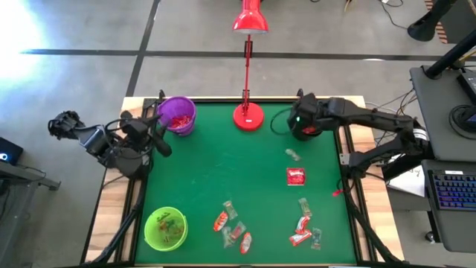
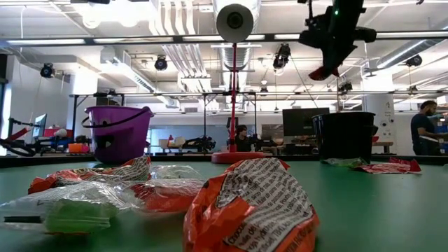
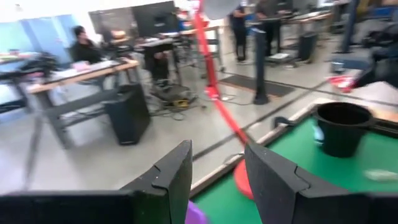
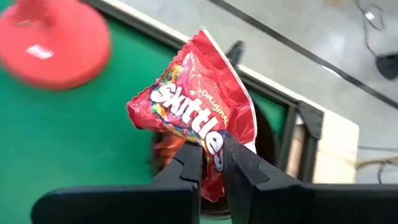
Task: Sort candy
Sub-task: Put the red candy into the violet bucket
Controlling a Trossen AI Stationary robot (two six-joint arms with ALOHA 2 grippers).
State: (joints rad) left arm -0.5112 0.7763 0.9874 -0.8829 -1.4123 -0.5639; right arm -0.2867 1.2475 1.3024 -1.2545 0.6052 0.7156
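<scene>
My right gripper [image 4: 213, 152] is shut on a red Skittles packet [image 4: 193, 106] and hangs over the black cup [image 2: 343, 136] at the table's far right; the high view shows it there too [image 1: 303, 123]. More candy lies loose on the green table: a red packet [image 1: 296, 176] and two clusters near the front edge [image 1: 230, 223] [image 1: 305, 227]. My left gripper [image 3: 217, 168] stands open with nothing between its fingers, beside the purple cup [image 1: 178, 115] at the far left. A green cup [image 1: 165, 227] sits at the near left. My right gripper pinches the Skittles packet by one end [image 4: 214, 163] between its two fingers. The fingers slant down from above. The packet is lifted clear of the table and sticks out past the fingertips over the black cup's mouth [image 4: 268, 134]; the low view shows it below the gripper [image 2: 323, 70].
A red lamp stands with its base [image 1: 248, 115] at the middle of the far edge, between the purple and black cups, its pole rising above the table. Wooden rails frame the green mat [image 1: 223, 164]. People sit at desks in the room beyond.
</scene>
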